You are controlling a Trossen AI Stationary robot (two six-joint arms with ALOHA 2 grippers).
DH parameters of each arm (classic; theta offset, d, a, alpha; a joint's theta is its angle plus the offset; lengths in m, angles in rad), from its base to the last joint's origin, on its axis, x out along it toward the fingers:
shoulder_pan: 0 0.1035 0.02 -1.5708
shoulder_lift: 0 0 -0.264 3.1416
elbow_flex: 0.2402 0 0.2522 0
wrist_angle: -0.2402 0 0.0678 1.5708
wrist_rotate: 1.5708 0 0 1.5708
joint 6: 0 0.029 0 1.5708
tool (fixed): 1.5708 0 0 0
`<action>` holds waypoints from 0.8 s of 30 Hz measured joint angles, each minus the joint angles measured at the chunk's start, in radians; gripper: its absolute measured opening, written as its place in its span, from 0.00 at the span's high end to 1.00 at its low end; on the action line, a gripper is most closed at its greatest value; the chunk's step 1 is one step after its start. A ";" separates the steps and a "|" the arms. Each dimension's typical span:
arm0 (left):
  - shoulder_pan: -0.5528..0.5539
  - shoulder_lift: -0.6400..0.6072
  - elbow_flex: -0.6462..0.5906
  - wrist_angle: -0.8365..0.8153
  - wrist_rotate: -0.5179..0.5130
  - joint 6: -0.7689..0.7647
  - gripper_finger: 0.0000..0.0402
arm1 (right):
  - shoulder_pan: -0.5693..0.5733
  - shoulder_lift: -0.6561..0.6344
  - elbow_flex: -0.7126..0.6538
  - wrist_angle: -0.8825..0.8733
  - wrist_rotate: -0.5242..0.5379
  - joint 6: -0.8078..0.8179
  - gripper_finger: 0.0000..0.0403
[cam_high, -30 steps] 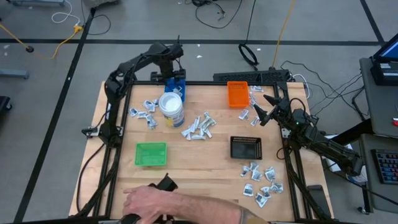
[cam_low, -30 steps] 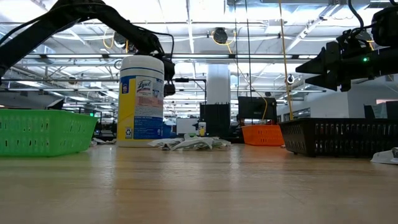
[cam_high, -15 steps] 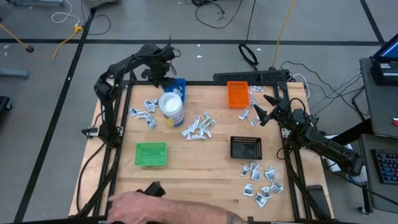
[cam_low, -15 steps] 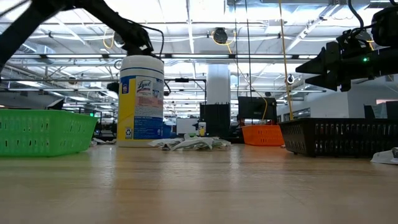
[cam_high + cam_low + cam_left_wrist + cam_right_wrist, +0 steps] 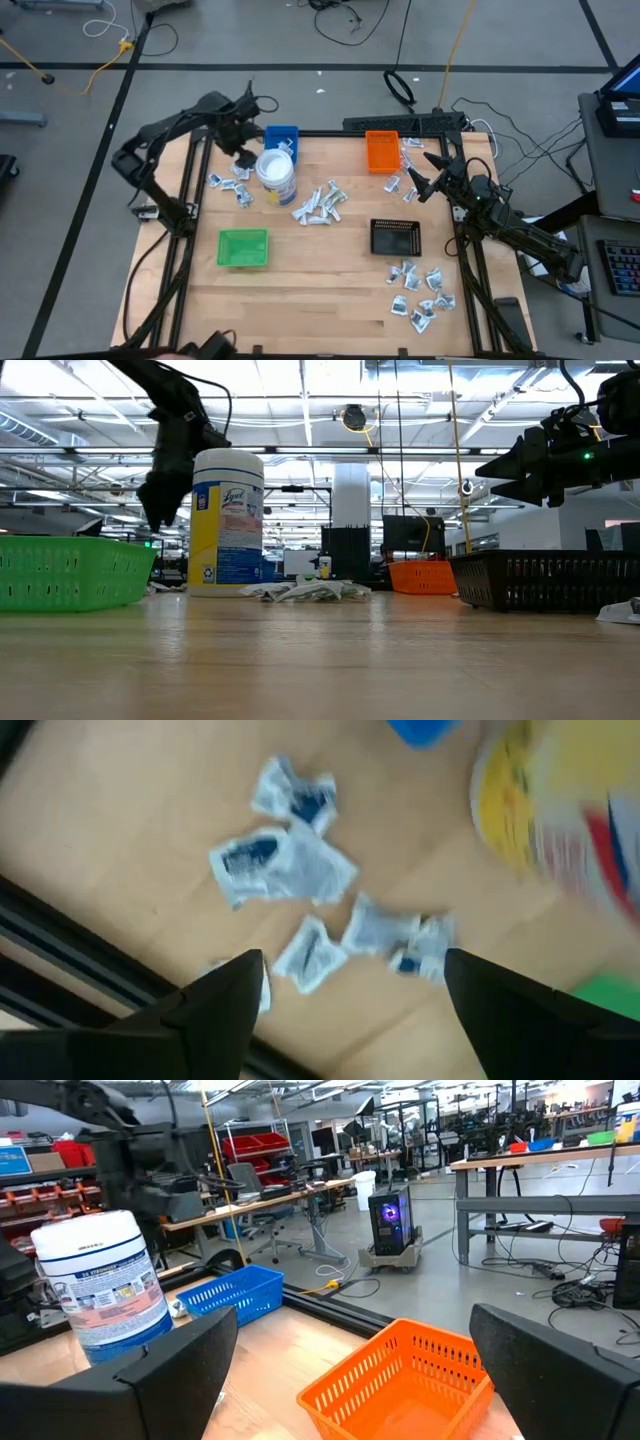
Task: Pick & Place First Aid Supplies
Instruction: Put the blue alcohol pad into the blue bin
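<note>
- The left gripper (image 5: pixel 243 150) hovers just beside the white tub (image 5: pixel 276 176), above a scatter of first aid supplies (image 5: pixel 285 868) on the table (image 5: pixel 330 270); its fingers are spread wide with nothing between them.
- More packets (image 5: pixel 320 205) lie on the tub's other side, toward the black tray (image 5: pixel 396 238).
- The right gripper (image 5: pixel 424 177) waits past the orange tray (image 5: pixel 381 150), wide open and empty.
- Risk: a descent this close could knock the tub over, or pinch two overlapping packets at once.
</note>
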 joint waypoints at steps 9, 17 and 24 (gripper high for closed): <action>0.026 -0.122 -0.143 0.023 -0.084 0.065 0.20 | 0.000 0.000 0.000 0.000 0.000 0.000 0.02; 0.031 -0.132 -0.262 0.080 -0.074 0.044 0.21 | 0.000 0.000 0.000 0.000 0.000 0.000 0.02; 0.012 -0.131 -0.370 0.180 -0.075 0.018 0.18 | 0.000 0.000 0.000 0.000 0.000 0.000 0.02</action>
